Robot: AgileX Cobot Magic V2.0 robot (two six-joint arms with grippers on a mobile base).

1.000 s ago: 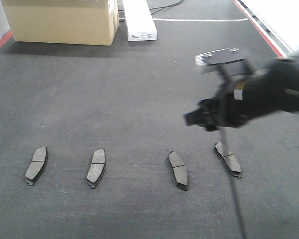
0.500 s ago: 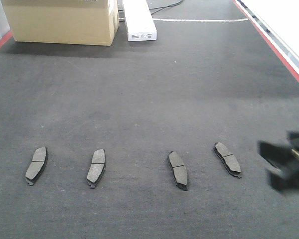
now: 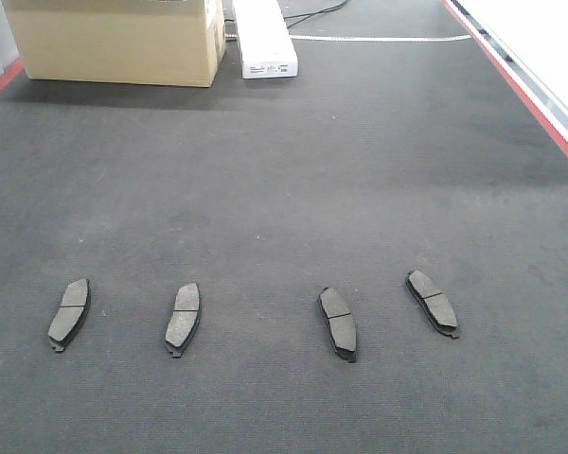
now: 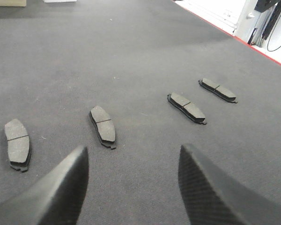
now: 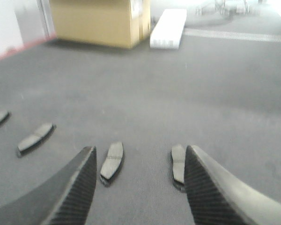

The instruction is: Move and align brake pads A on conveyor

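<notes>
Several brake pads A lie flat in a loose row across the charcoal conveyor [image 3: 284, 170]: the leftmost pad [image 3: 69, 313], a second pad [image 3: 183, 318], a third pad [image 3: 338, 323] and the rightmost pad [image 3: 432, 302]. No arm shows in the front view. In the left wrist view my left gripper [image 4: 132, 154] hangs open above bare belt, short of the second pad [image 4: 103, 124], and holds nothing. In the right wrist view my right gripper [image 5: 139, 150] is open and empty, with one pad [image 5: 112, 161] and another pad [image 5: 178, 161] lying beyond its fingers.
A cardboard box [image 3: 118, 38] and a long white box [image 3: 263, 38] stand at the far end of the belt. A red edge strip [image 3: 525, 90] runs along the right side, with white equipment [image 4: 253, 18] beyond it.
My right arm has pulled back from above the rightmost pad, down to the right and out of the front view. The pads have not moved.
</notes>
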